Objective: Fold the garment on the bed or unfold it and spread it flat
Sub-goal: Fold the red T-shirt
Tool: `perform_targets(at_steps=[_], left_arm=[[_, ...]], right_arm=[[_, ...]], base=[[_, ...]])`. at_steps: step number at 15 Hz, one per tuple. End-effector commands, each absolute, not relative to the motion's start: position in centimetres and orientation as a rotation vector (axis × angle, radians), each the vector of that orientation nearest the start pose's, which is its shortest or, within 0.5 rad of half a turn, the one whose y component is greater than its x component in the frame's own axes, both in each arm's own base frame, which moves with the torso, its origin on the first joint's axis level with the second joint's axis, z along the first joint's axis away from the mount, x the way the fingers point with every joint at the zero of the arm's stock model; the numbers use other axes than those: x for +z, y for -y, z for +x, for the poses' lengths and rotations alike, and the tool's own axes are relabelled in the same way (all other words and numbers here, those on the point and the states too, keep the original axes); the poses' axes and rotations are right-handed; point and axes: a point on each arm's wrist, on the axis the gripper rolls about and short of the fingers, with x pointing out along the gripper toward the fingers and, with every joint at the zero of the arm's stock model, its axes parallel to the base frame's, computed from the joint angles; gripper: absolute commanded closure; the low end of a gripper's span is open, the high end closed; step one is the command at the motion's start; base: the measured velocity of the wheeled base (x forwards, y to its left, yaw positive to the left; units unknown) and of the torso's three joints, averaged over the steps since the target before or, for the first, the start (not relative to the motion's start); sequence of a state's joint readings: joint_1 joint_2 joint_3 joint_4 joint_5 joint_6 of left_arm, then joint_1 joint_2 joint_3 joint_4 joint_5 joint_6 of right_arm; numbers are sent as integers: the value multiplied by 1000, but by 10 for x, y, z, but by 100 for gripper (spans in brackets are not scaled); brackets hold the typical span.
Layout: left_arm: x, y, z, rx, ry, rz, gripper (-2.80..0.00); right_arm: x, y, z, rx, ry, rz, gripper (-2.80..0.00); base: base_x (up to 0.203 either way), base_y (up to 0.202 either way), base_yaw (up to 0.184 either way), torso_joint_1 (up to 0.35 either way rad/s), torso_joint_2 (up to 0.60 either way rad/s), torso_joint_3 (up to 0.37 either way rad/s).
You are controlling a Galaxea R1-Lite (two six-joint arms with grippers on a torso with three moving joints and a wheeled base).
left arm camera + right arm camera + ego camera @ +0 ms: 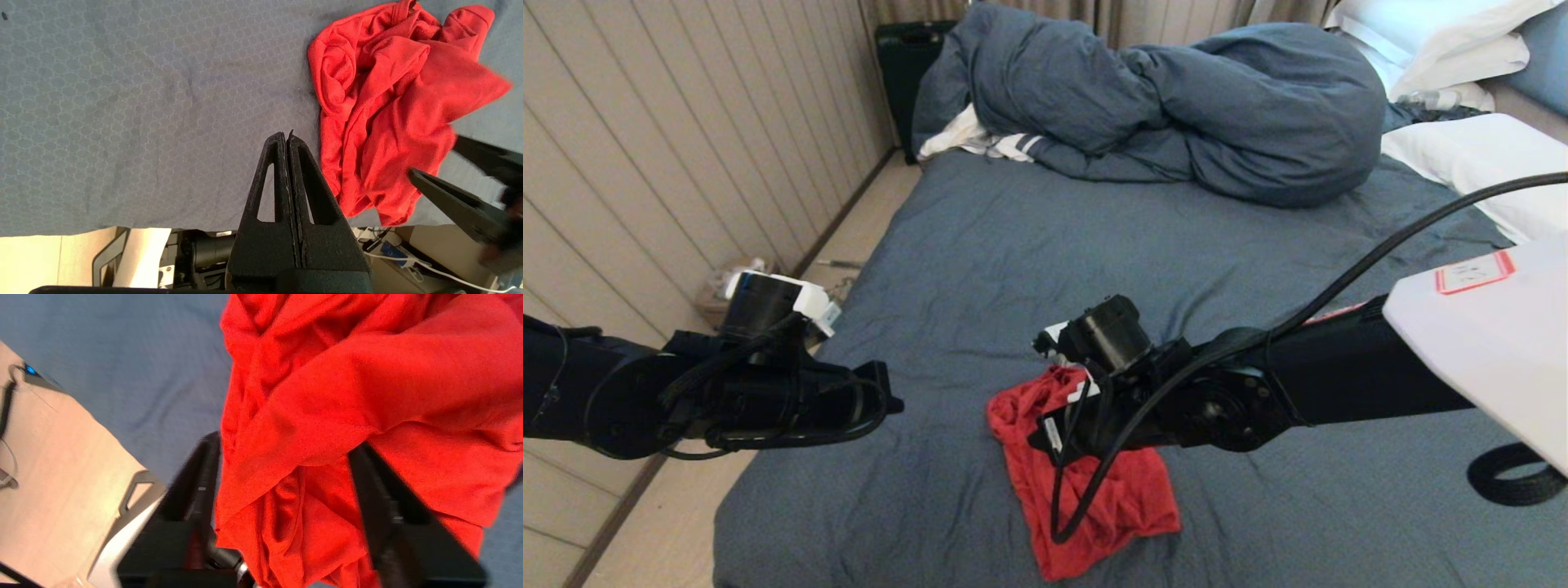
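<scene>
The garment (1094, 498), a crumpled red T-shirt, lies bunched near the front edge of the bed (1013, 245). In the head view my right arm reaches over the garment and hides its gripper. In the right wrist view the right gripper (284, 442) is open, its black fingers (204, 473) wide apart, with folds of the garment (347, 396) draped between them. My left gripper (894, 403) hovers left of the garment. In the left wrist view the left gripper (287, 136) is shut and empty, apart from the garment (388, 102), and the right gripper (435, 157) stands open at the garment's edge.
A bunched blue-grey duvet (1176, 98) fills the far part of the bed, with a white striped cloth (988, 143) poking out at its left. White pillows (1462, 155) lie at the far right. Floor and a panelled wall (645, 163) run along the bed's left side.
</scene>
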State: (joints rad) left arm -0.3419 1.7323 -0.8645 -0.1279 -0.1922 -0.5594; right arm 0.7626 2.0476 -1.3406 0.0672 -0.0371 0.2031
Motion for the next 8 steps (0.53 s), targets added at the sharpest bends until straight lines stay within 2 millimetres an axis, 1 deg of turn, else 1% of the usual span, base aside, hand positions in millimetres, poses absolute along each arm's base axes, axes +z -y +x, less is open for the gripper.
perform_targets(at_steps=[1, 3, 4, 6, 8], left_arm=[[143, 103, 276, -286, -867, -468, 0], [142, 103, 276, -285, -868, -468, 0], [143, 103, 276, -286, -867, -468, 0], [143, 103, 276, -286, -867, -468, 0], [142, 103, 276, -285, -868, -468, 0]], right_arm=[[158, -265, 280, 616, -746, -96, -280], [176, -257, 278, 609, -704, -63, -280], [180, -250, 281, 584, -699, -40, 0], [182, -229, 292, 515, -699, -4, 0], [177, -222, 288, 502, -723, -13, 0]], base=[[0, 0, 0, 0, 0, 0], [0, 0, 0, 0, 0, 0], [0, 0, 0, 0, 0, 0], [0, 0, 0, 0, 0, 0], [0, 0, 0, 0, 0, 0]])
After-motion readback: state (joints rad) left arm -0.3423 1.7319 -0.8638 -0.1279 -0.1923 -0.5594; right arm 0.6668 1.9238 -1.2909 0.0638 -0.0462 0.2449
